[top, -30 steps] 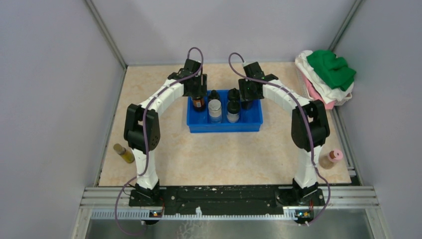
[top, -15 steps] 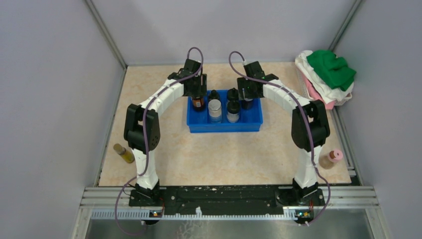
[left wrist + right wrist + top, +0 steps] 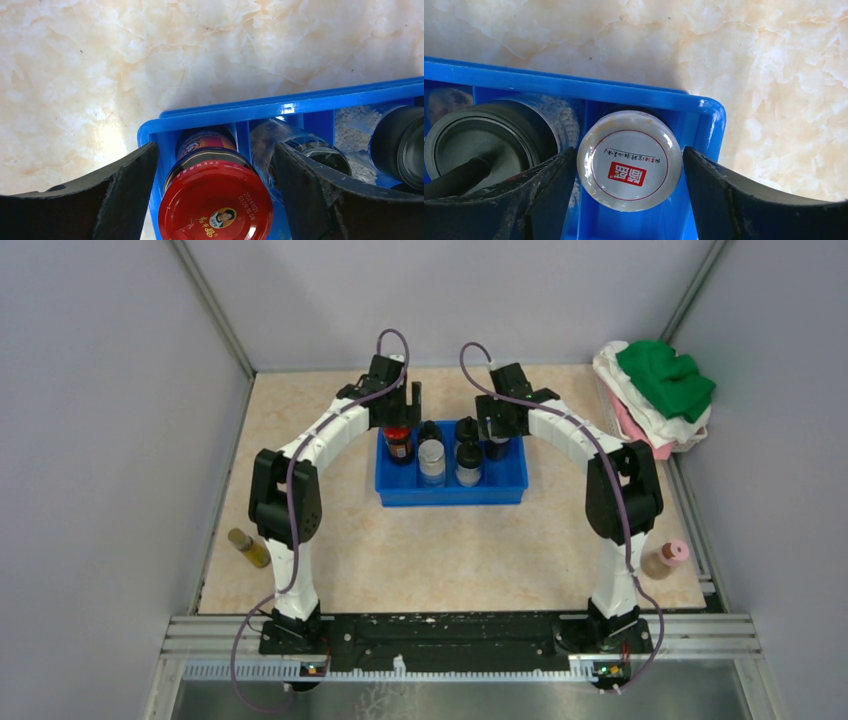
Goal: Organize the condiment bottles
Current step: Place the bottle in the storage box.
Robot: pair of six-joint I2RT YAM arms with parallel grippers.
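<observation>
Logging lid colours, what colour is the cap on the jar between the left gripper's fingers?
The cap is red; the left wrist view shows it best.

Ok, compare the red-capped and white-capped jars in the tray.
The red-capped jar has a red cap, the white-capped jar a white one with a red logo. The red-capped jar sits at the left end of the blue tray, under the left tool; the white-capped jar at the right end, under the right tool. Both stand upright.

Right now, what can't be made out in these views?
- White-capped jar: body hidden under its cap, right wrist; right gripper covers it from above.
- Red-capped jar: label mostly hidden by its cap, left wrist.
- Pink-capped bottle: contents too small, top view.
</observation>
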